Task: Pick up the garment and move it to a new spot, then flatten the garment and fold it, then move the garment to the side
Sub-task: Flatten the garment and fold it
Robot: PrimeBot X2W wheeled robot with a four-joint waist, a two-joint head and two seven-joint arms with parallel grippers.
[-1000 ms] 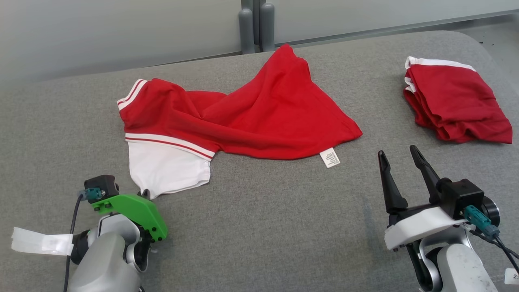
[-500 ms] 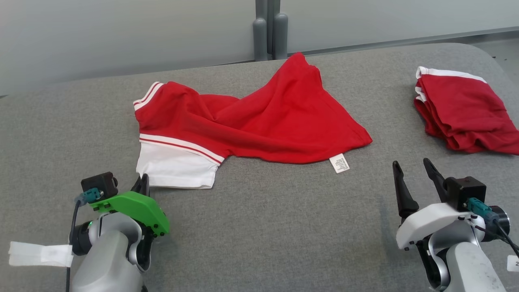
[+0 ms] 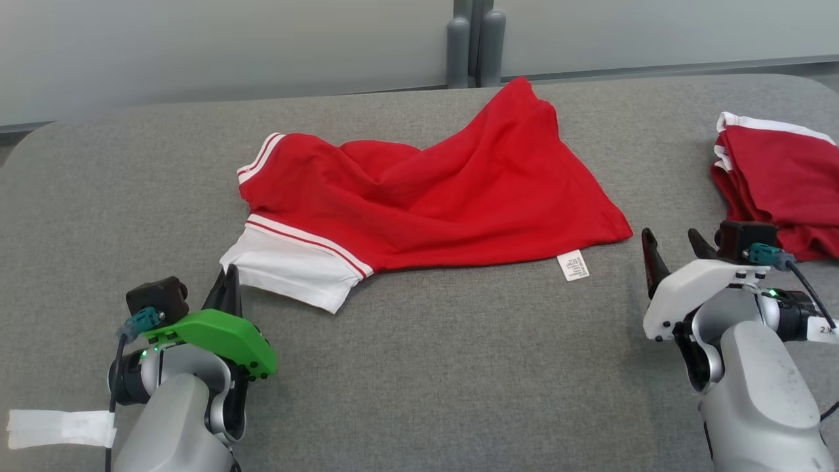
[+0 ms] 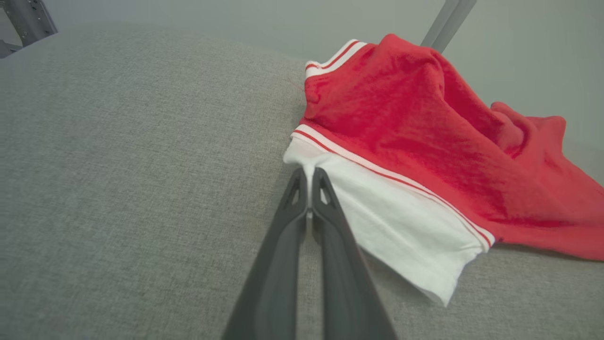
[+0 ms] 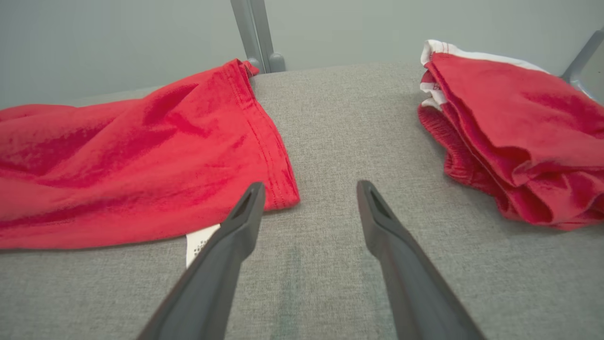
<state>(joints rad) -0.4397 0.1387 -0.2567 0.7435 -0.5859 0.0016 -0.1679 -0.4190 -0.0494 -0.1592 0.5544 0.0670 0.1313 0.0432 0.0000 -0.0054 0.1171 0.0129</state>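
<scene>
While your left fingers [image 4: 283,264] pinch the corner of its white sleeve [image 4: 396,222], the garment [image 3: 446,196] lies across the middle of the worktop [image 3: 426,393].
You see its long axis running side to side: sleeve end toward the robot's left, stitched hem and white care label [image 3: 573,265] toward the right. It is soft, rumpled red cloth with white stripes, on coarse grey weave. Your right fingers [image 5: 226,250] stand apart, empty, between that hem and a folded red pile [image 3: 780,183].
</scene>
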